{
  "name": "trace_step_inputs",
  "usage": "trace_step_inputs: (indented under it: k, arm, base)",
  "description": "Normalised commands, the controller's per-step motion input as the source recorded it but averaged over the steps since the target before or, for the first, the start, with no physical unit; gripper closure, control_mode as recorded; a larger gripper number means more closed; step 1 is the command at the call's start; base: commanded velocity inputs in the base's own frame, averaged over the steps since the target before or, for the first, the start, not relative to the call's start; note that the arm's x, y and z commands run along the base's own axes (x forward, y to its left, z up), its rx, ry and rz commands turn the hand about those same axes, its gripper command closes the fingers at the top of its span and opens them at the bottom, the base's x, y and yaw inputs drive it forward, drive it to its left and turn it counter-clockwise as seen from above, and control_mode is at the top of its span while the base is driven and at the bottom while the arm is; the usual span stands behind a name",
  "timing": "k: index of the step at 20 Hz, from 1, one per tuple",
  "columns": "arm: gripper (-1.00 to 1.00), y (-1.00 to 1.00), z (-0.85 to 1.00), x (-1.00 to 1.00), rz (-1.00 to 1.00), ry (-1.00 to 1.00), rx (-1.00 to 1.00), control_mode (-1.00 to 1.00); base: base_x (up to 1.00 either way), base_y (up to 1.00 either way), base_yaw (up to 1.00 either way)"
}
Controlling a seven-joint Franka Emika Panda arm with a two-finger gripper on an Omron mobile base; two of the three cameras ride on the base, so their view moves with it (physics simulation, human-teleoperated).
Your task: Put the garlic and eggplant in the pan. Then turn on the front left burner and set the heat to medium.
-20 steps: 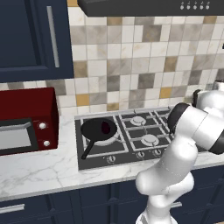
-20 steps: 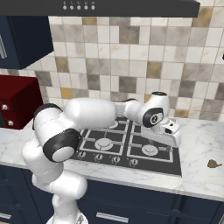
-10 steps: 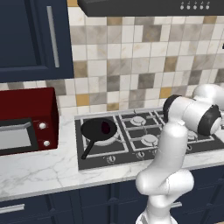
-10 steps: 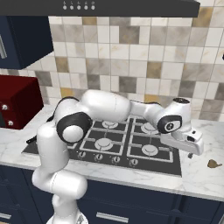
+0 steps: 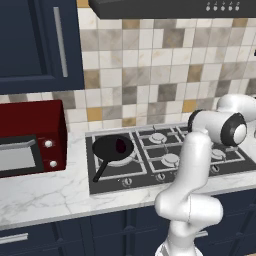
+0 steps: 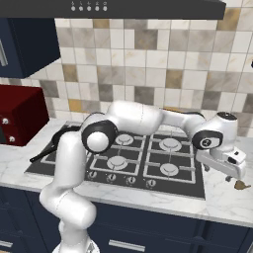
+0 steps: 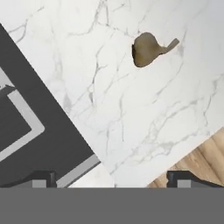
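**Arm reaches right of the hob, garlic on bare marble**

Marble countertop (image 6: 225, 200) runs under a tiled backsplash (image 5: 150, 65), with a black gas hob (image 6: 143, 165) set into it and a dark red microwave (image 5: 27, 140) at the left end. On the hob's front left burner (image 5: 116, 159) sits the pan (image 5: 112, 149), its long handle angled toward the counter edge; the eggplant (image 5: 120, 145) lies inside it, a dark maroon lump toward the right of the pan floor. The arm stretches across the hob to the right, and the gripper (image 6: 228, 166) hangs over the marble just past the hob's right edge. From the hand view, the two fingertips (image 7: 43, 178) stand wide apart with nothing between them, so the claw is spread. The garlic (image 7: 146, 49), a brownish bulb with a short stem, rests on the counter near the front edge, apart from the hob; in the right base view it sits just beside and below the hand (image 6: 241, 185).
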Motion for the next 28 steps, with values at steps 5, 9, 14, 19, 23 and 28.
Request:
trace_step_inputs:
  k: [5,9,14,19,23,28]
  arm:
    - [-1.00,-0.01,-0.01,0.24,-0.01,-0.14,0.00,-1.00]
    - [-1.00,0.00,-0.02,0.26,0.00,-0.12,-0.01,-1.00]
    - [-1.00,-0.08,-0.04,0.05,-0.07,-0.09,-0.06,-1.00]
    - [-1.00,-0.28,0.02,0.12,-0.29,0.10,-0.01,-1.00]
    - [-1.00,-0.32,0.12,0.26,-0.47,0.18,0.00,-1.00]
    - [-1.00,-0.19,0.03,0.15,-0.41,0.04,0.08,-1.00]
  base:
    - [0.00,0.00,0.00]
    - [0.00,0.00,0.00]
    - [0.00,0.00,0.00]
    - [0.00,0.00,0.00]
    - [0.00,0.00,0.00]
    - [0.00,0.00,0.00]
